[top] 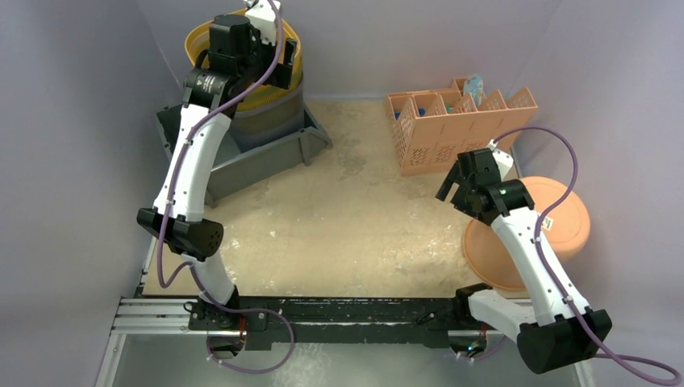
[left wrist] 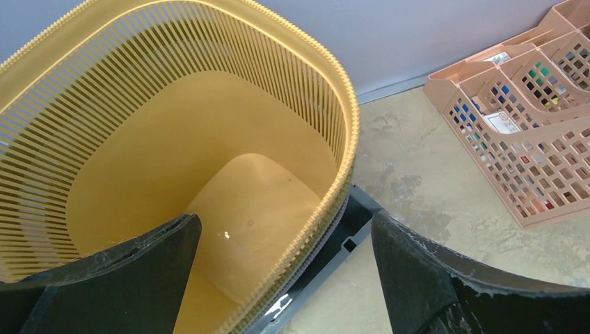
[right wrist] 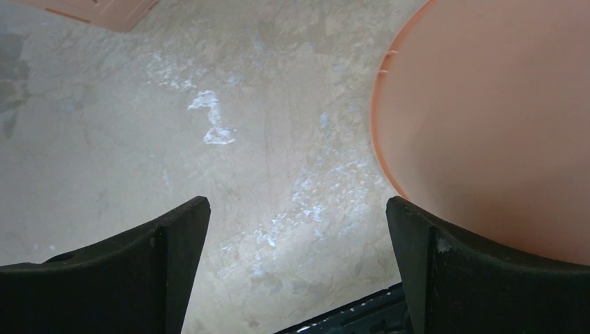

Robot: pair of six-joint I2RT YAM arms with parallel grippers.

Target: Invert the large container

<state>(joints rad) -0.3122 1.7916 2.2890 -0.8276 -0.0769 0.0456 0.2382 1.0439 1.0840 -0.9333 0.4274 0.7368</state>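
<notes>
While the left gripper [left wrist: 285,223], jaws wide, straddles the rim of the yellow basket [left wrist: 209,125] at eleven o'clock, grasping looks pending: close next; the right gripper [right wrist: 298,209] waits, wide too.

The yellow basket [left wrist: 139,146] is slatted plastic, the tabletop [right wrist: 104,139] matt and scuffed.

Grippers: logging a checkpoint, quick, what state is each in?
Left gripper: open, fingers straddling rim of yellow basket.
Right gripper: open, empty, beside the orange basin.
</notes>
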